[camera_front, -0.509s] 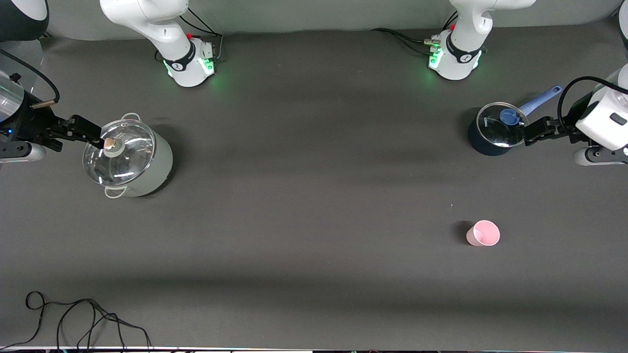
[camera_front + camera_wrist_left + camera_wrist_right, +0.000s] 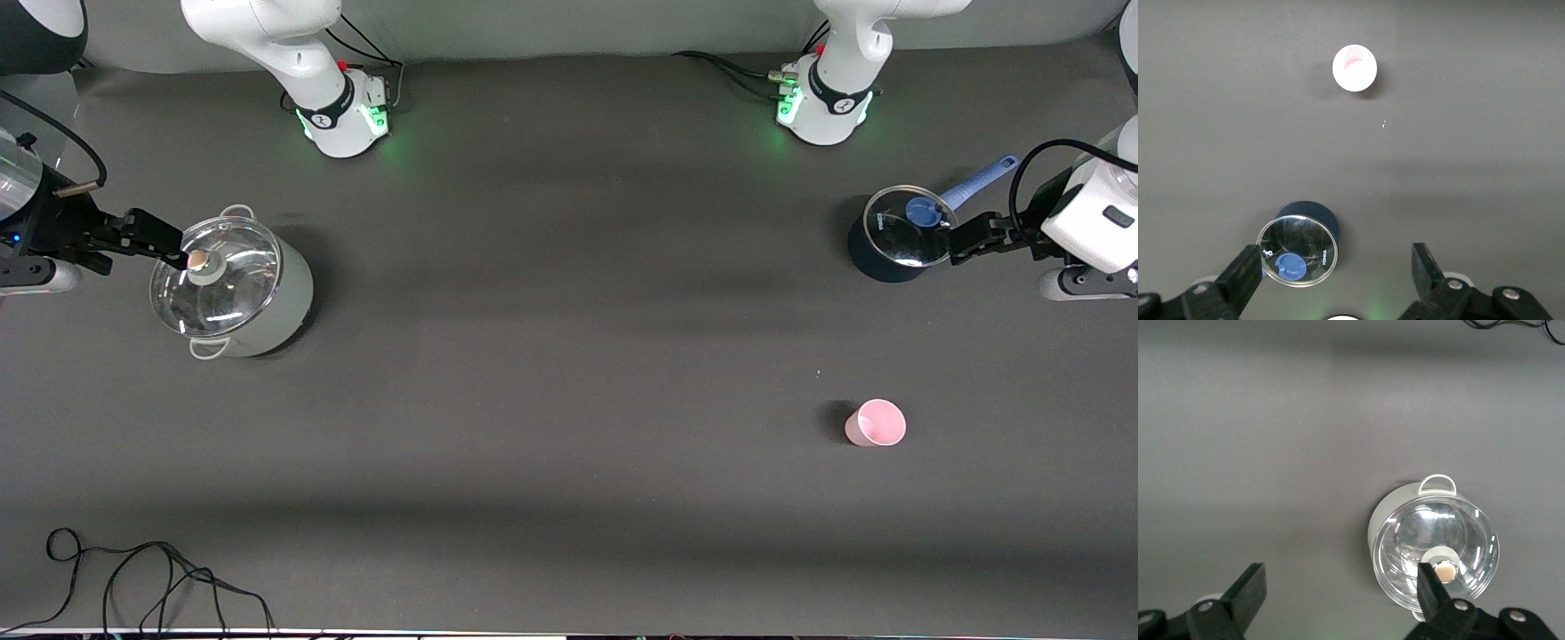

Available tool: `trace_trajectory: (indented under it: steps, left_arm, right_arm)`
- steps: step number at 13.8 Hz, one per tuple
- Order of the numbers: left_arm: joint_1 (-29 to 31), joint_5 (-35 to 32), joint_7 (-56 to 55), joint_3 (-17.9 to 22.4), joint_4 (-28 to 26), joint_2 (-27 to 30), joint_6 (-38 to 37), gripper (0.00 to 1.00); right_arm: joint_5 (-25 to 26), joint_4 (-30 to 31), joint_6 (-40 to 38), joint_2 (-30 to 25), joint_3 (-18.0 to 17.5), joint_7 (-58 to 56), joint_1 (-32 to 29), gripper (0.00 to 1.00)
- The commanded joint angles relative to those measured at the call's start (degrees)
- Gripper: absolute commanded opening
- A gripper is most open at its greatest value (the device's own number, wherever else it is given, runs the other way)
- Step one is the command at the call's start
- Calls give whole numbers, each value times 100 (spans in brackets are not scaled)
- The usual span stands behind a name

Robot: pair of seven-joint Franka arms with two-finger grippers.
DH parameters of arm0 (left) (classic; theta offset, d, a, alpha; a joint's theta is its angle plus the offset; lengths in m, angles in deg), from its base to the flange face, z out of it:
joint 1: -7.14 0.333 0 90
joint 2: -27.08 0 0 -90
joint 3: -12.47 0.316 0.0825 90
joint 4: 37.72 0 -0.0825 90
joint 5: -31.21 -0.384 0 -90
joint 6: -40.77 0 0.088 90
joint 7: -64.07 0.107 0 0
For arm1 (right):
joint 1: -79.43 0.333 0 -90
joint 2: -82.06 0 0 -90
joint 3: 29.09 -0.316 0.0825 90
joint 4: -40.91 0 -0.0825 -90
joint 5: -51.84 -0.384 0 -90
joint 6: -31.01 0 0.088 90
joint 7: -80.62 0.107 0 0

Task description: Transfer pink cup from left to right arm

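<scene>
The pink cup (image 2: pixel 876 423) stands upright on the dark table toward the left arm's end, nearer to the front camera than the dark blue pot. It also shows in the left wrist view (image 2: pixel 1354 67). My left gripper (image 2: pixel 958 240) is open and empty, up over the edge of the dark blue pot and well apart from the cup; its jaws stand wide in the left wrist view (image 2: pixel 1336 261). My right gripper (image 2: pixel 171 242) is open and empty over the white pot's rim at the right arm's end, as the right wrist view (image 2: pixel 1338 583) shows.
A dark blue pot (image 2: pixel 892 242) with a glass lid and a blue handle (image 2: pixel 980 182) stands under the left gripper (image 2: pixel 1300 245). A white pot (image 2: pixel 240 289) with a glass lid stands at the right arm's end (image 2: pixel 1431 547). A black cable (image 2: pixel 160 573) lies at the front edge.
</scene>
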Motion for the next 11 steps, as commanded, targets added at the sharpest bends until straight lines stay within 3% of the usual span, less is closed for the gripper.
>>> trace_trajectory:
  steps: [1,3,7,11]
  left_arm:
    - [-8,-122,57,-11,167,-185,116,100]
    - [71,-87,537,16,527,-466,283,100]
    - [370,79,2628,16,1432,-1292,590,100]
    - [1124,1412,5227,16,1495,-1873,1293,100]
  right_arm:
    - [-93,-171,-112,126,27,35,4,100]
    - [-93,-153,-112,117,27,53,4,100]
    - [-102,-127,-112,91,35,53,4,100]
    - [-102,-65,-94,73,35,44,4,100]
